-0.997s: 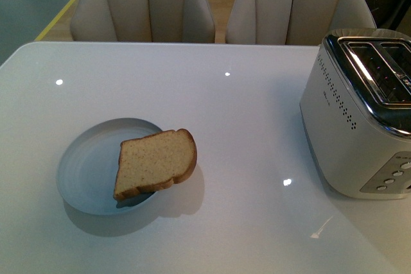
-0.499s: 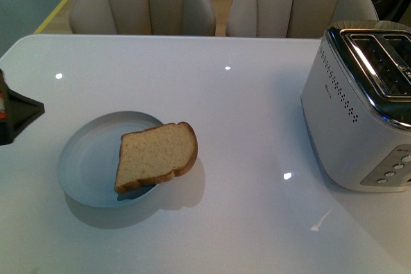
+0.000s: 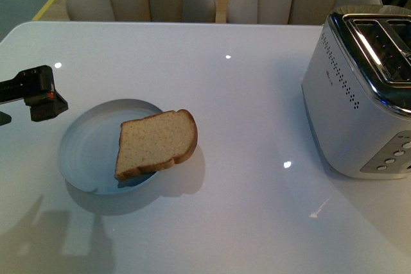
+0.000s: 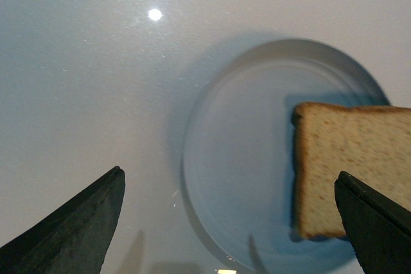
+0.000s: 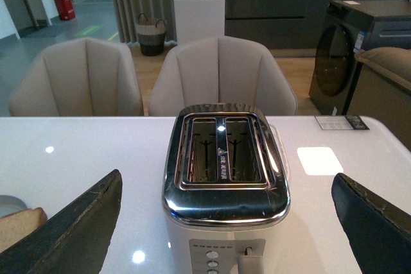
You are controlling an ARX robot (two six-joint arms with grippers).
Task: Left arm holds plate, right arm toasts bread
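One plate (image 3: 87, 152) with bread (image 3: 157, 142) — just beside left hand (image 3: 40, 94), apart

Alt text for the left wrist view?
A slice of brown bread rests on a round pale blue plate on a glossy white table, seen from above. The left gripper shows open black jaws at either side, holding nothing.

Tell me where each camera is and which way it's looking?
Front view: on the robot's body, looking down over the table at plate, bread and toaster; the left gripper shows at the left.
Left wrist view: on the left arm's wrist, looking down at plate and bread; its two spread fingers show.
Right wrist view: on the right arm's wrist, facing the toaster and chairs; its spread fingers show.
Shared: front and left wrist both show plate and bread.
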